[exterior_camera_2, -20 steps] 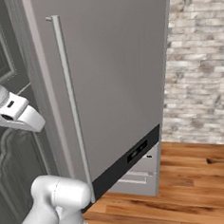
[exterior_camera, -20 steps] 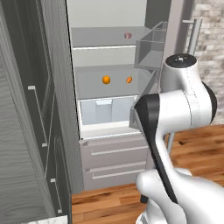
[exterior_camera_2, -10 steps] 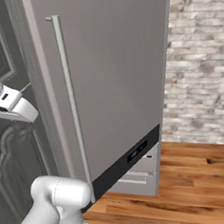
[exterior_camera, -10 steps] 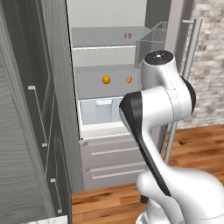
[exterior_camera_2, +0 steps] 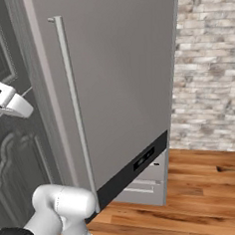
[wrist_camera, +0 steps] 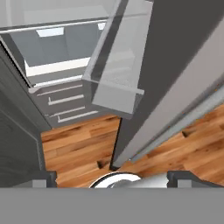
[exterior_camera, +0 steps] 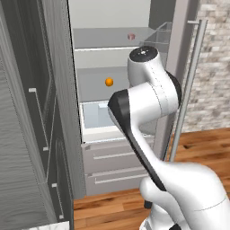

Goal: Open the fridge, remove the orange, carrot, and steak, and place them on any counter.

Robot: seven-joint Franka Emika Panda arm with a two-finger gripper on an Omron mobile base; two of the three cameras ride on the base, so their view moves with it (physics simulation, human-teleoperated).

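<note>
The fridge (exterior_camera: 102, 50) stands open, white inside with grey shelves. The orange (exterior_camera: 108, 81) rests on the middle shelf, and the steak (exterior_camera: 131, 36) lies on the shelf above it. My white arm (exterior_camera: 148, 99) crosses the opening and hides the carrot. In the hand view my gripper (wrist_camera: 113, 178) points down past a clear door bin (wrist_camera: 116, 65) at the fridge drawers (wrist_camera: 65, 105). Its fingertips (wrist_camera: 43, 177) sit far apart, so it is open with nothing between them.
The fridge door (exterior_camera_2: 121, 74) is swung out on the right, its long bar handle (exterior_camera_2: 73, 108) and black band (exterior_camera_2: 138, 163) facing the right base camera. Dark panelled cabinets (exterior_camera: 31, 112) flank the left. A brick wall (exterior_camera_2: 210, 67) and wooden floor (wrist_camera: 78, 148) lie beyond.
My arm has swung left across the fridge opening and now covers the carrot, which showed beside the orange before. The door and food have not moved.
</note>
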